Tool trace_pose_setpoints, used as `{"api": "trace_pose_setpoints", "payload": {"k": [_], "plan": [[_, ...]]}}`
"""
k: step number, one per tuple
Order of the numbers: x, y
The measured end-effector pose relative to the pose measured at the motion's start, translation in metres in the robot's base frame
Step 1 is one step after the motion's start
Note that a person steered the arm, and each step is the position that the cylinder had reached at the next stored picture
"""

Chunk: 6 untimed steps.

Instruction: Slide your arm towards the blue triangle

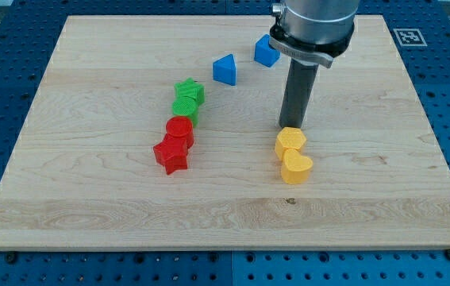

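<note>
Yellow hexagon below my tip

The wooden board carries two blue blocks, two green, two red, two yellow.

My tip just above upper yellow block; blue triangle up-left, well apart.

we see the whole worktop through one camera, looking down at a slant from beyond its near edge.
</note>
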<state>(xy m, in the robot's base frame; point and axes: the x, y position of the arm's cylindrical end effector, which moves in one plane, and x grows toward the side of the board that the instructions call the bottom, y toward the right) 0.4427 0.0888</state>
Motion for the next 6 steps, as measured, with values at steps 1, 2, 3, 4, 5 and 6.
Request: {"api": "trace_pose_setpoints", "payload": {"k": [1, 2, 3, 4, 5, 6], "plan": [[-0.025, -0.018], [-0.034, -0.052], [-0.063, -0.092], [-0.085, -0.114], [-0.097, -0.143], [-0.126, -0.16]]}}
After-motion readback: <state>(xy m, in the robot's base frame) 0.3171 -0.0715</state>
